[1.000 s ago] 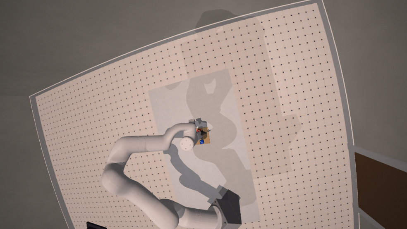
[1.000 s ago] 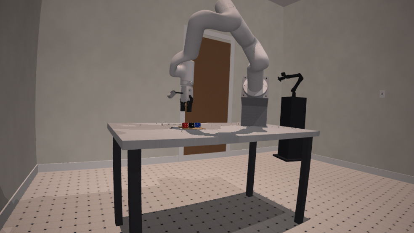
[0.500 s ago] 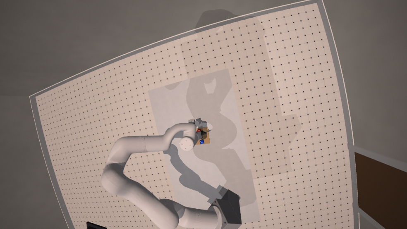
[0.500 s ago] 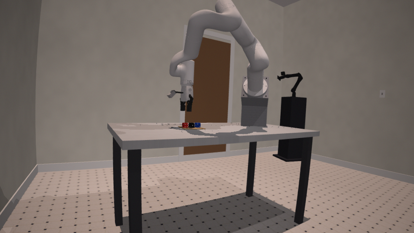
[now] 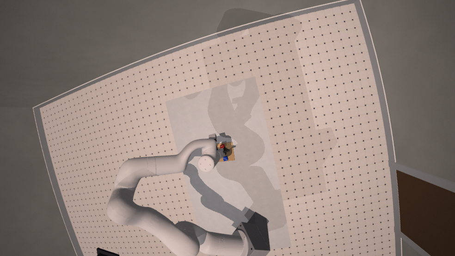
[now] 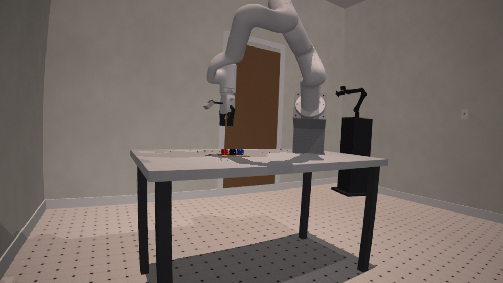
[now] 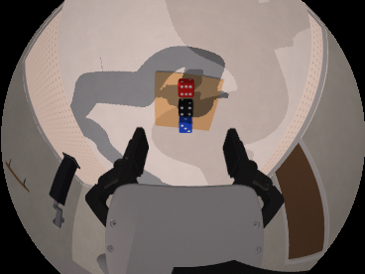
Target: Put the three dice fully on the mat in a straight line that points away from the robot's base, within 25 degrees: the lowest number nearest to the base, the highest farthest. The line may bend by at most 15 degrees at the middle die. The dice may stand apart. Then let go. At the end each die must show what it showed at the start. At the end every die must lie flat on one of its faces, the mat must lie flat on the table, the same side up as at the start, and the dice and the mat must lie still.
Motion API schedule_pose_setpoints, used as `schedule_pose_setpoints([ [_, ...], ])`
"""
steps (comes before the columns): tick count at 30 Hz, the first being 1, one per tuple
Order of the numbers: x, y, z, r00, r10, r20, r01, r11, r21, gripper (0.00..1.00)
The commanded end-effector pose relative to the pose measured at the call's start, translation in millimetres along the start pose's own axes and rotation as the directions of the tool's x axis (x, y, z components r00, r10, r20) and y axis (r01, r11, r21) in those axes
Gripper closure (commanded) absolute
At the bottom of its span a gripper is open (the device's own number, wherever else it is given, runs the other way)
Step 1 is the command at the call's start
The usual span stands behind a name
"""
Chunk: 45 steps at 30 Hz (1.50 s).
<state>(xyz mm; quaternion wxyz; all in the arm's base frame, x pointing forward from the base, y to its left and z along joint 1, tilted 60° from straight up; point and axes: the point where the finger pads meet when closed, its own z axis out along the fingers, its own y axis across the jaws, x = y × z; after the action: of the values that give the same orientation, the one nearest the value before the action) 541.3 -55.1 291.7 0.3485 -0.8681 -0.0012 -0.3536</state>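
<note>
We see red die (image 5: 222, 146) (image 6: 225, 151) (image 7: 185, 87), black die (image 6: 232, 151) (image 7: 185, 107), blue die (image 5: 225, 158) (image 6: 239, 151) (image 7: 185, 125) lined up on mat (image 5: 231, 155) (image 6: 246, 156) (image 7: 166, 111), prob. done; fingers (image 5: 219, 155) (image 6: 226, 124) wide open, empty.

Jaws raised higher, red die (image 5: 222, 146) (image 6: 225, 151) (image 7: 185, 87) less hidden from above
</note>
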Motion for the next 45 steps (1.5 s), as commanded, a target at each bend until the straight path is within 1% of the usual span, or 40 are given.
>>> schedule_pose_setpoints([
  [1, 1, 0, -19, 1.0, 0.0, -0.001, 0.0, 1.0, 0.0, 0.0],
  [4, 1, 0, -27, 1.0, 0.0, -0.001, 0.0, 1.0, 0.0, 0.0],
  [8, 1, 0, -32, 1.0, 0.0, -0.001, 0.0, 1.0, 0.0, 0.0],
  [45, 1, 0, -32, 1.0, 0.0, -0.001, 0.0, 1.0, 0.0, 0.0],
])
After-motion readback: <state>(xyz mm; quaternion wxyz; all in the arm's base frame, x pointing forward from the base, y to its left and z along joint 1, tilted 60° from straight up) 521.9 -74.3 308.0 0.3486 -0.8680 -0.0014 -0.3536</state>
